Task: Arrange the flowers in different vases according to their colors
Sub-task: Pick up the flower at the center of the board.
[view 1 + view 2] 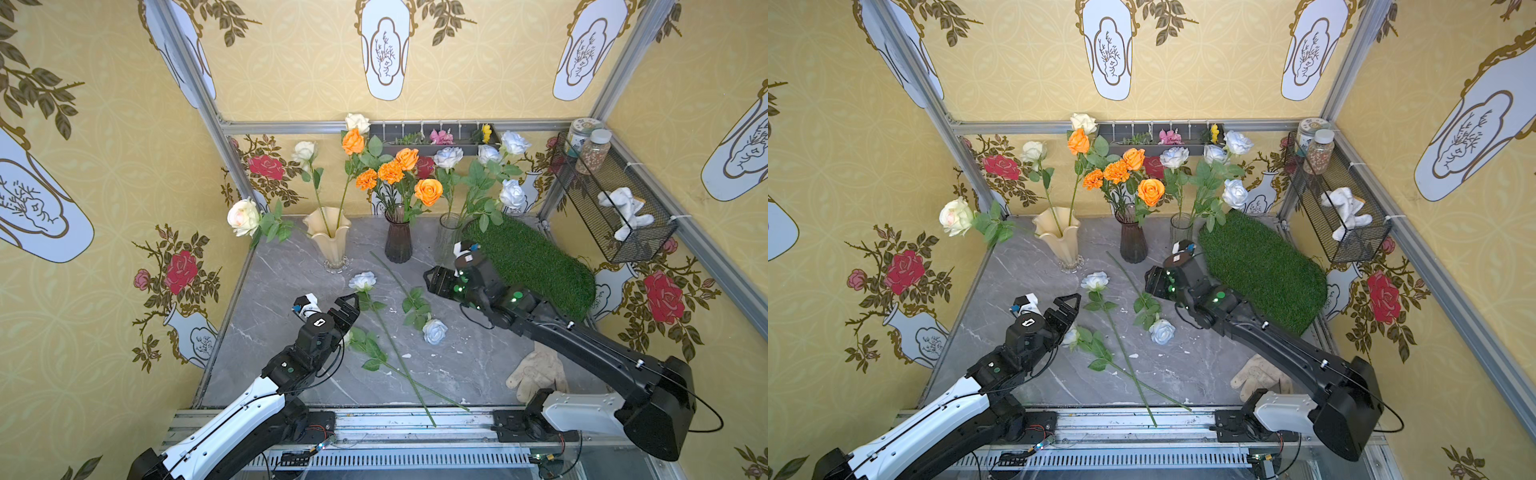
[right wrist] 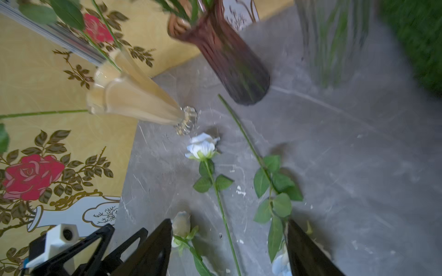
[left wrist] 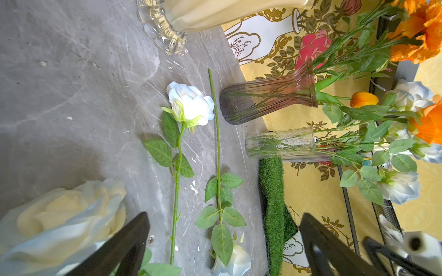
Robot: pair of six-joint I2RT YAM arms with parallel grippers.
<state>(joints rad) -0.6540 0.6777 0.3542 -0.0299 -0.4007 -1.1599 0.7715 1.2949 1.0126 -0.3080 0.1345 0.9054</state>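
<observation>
The left tool (image 1: 353, 315) hangs wide open and empty, close over a cream rose (image 3: 59, 215) lying on the desk (image 1: 282, 291). The right tool (image 1: 427, 279), jaws also apart and gripping nothing, hovers near the leafy stem of a pale blue-white rose (image 1: 434, 331). A second pale rose (image 1: 363, 281) lies between the tools. Behind stand the cream-yellow ruffled vase (image 1: 330, 239), dark purple ribbed vase (image 1: 398, 245) and clear glass vase (image 1: 448, 239), each holding flowers (image 1: 390, 171).
</observation>
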